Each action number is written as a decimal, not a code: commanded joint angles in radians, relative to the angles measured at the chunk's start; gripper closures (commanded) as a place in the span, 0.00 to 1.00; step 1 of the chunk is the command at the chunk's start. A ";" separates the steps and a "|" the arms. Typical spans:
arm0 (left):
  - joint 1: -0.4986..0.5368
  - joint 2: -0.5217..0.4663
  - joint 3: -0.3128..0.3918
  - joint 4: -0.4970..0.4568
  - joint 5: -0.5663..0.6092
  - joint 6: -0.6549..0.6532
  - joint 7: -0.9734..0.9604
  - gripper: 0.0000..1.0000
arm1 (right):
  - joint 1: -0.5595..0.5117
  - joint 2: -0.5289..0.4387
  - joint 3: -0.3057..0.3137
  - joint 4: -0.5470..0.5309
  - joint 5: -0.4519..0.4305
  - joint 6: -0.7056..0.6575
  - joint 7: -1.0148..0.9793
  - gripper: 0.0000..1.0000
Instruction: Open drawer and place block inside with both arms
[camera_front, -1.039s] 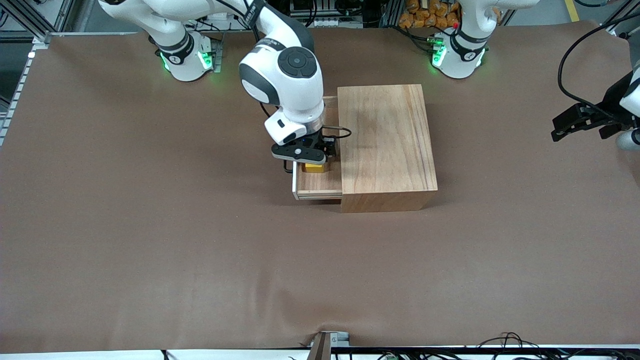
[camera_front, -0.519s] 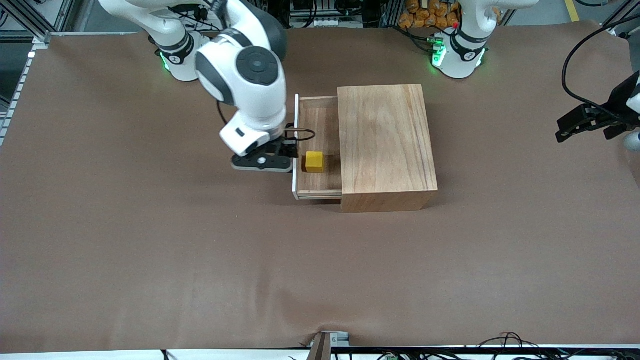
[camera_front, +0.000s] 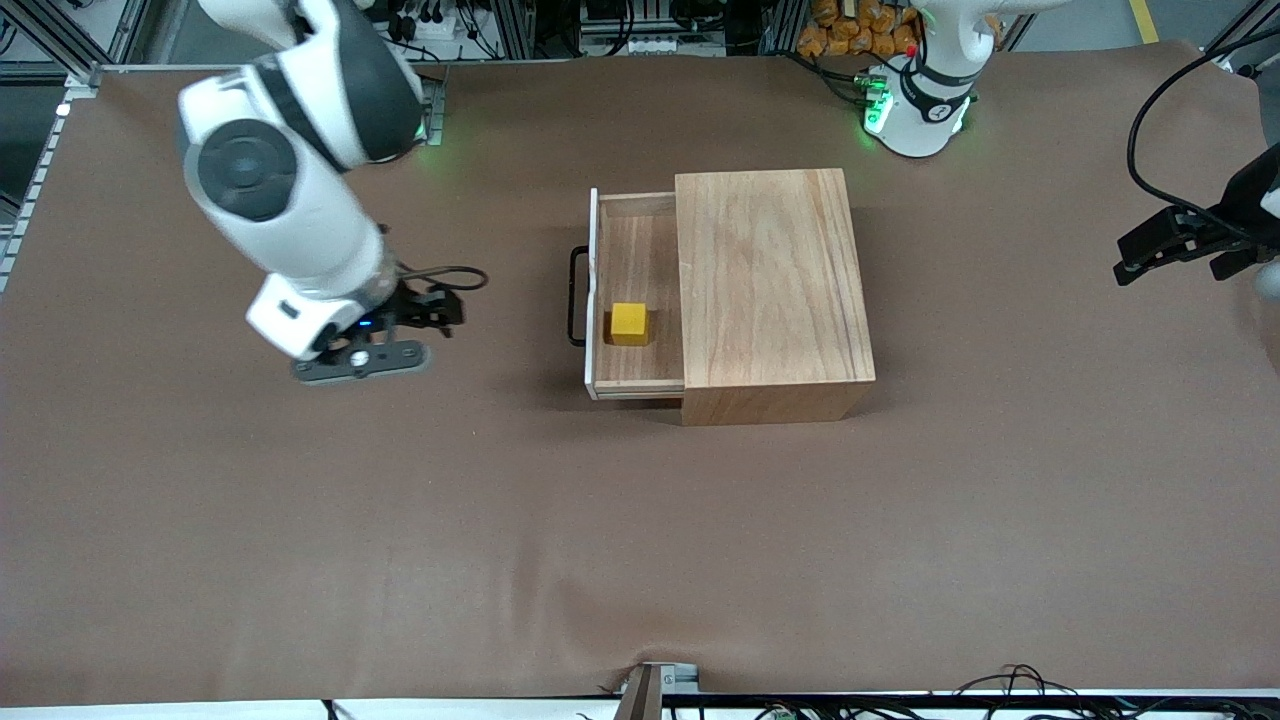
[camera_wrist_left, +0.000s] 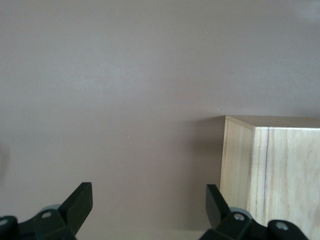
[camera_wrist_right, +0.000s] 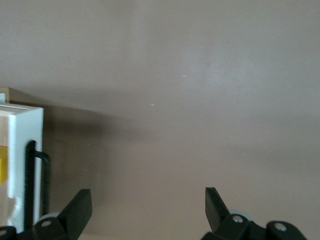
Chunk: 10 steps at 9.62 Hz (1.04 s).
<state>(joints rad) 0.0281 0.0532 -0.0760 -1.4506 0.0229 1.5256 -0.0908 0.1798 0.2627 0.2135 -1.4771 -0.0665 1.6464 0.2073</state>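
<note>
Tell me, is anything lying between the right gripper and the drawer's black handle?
No. In the front view, only bare brown table cover lies between the open right gripper and the drawer's handle. The yellow block sits inside the drawer.

The table (camera_front: 300, 520) is covered by a matt brown cloth-like sheet, faintly creased near the lower edge of the frame. The box (camera_front: 765, 280) at centre is made of pale, visibly grained wood with a smooth, unglossed finish. The drawer (camera_front: 640, 375) is of the same wood, fronted by a white-painted edge and a thin black handle (camera_front: 576, 296). The block (camera_front: 629, 322) is seen as smooth, matt yellow. The arms (camera_front: 300, 150) are cased in glossy white plastic with dark grey bands.
</note>
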 joint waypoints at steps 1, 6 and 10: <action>0.024 -0.015 -0.016 -0.007 0.003 0.002 0.025 0.00 | -0.104 -0.083 0.001 -0.028 0.046 -0.074 -0.194 0.00; 0.018 -0.015 -0.025 -0.008 -0.008 0.007 0.026 0.00 | -0.151 -0.227 -0.137 -0.104 0.047 -0.138 -0.333 0.00; 0.021 -0.029 -0.039 -0.030 -0.004 -0.074 0.025 0.00 | -0.146 -0.238 -0.308 -0.103 0.094 -0.143 -0.332 0.00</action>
<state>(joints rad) 0.0355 0.0522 -0.1031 -1.4638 0.0202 1.4825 -0.0838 0.0301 0.0599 -0.0705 -1.5531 -0.0121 1.5002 -0.1228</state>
